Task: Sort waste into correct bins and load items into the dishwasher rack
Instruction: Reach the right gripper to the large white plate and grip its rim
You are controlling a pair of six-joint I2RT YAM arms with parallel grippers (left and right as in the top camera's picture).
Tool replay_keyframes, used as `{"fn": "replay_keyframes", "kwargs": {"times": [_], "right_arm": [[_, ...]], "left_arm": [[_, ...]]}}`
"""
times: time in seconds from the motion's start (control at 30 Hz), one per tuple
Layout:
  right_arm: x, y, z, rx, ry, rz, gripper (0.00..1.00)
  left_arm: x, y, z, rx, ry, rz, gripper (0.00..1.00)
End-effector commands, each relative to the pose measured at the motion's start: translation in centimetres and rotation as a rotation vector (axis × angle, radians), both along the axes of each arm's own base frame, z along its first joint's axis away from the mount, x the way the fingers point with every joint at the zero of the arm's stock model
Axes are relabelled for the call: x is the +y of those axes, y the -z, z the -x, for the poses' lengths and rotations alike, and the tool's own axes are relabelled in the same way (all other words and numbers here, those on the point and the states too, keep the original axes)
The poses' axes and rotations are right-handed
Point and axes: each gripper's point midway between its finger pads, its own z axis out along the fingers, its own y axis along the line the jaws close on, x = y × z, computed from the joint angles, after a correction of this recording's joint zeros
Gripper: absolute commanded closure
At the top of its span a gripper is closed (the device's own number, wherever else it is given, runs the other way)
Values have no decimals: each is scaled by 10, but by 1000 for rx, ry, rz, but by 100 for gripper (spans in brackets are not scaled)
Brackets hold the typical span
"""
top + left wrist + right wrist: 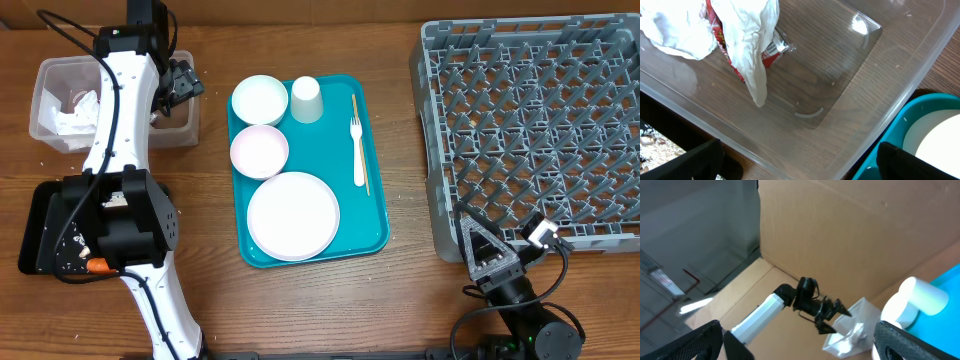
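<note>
A: What is the tub [840,75] like?
B: Clear, glossy plastic with rounded corners. Crumpled napkins [747,35] lie over a red foil wrapper [719,31] at one end. Elsewhere the wood grain shows through its floor.

A: And the left arm?
B: The white arm [115,120] reaches from the near edge, over the black tray [35,225], to the tub. The left gripper [182,82] hangs above the tub's side nearest the teal tray [375,200]. Its fingers [692,162] are spread wide with nothing between them.

A: The black tray?
B: Matte and shallow, speckled with pale crumbs [68,245]. The carrot [97,266] lies at its near edge, beside the arm.

A: The dishes?
B: All are on the smooth, lipped teal tray: bowls [259,99], cup [307,99], round plate [293,215], and the fork [357,150] along its right side.

A: And on the right?
B: The grey lattice rack [540,130], full of pegs, runs past the picture's edge. The right gripper [480,238] is high up at its near-left corner, facing across the table, jaws wide apart and holding nothing.

A: Any room to move?
B: A strip of bare wood separates the teal tray from the rack. A narrower one separates tub and tray.
</note>
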Motion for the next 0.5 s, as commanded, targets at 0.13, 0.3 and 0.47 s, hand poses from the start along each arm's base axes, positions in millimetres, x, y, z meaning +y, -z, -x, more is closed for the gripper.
{"fn": "replay_keyframes", "kwargs": {"times": [0.13, 0.3, 0.47], "right_arm": [[-6, -45, 5, -18, 103, 141, 1], [-10, -61, -8, 89, 164, 358, 1], [-5, -60, -38, 267, 101, 536, 1]], "left_arm": [[0, -10, -4, -35, -23, 11, 0], [0, -10, -4, -35, -23, 11, 0], [0, -10, -4, -35, -23, 11, 0]]}}
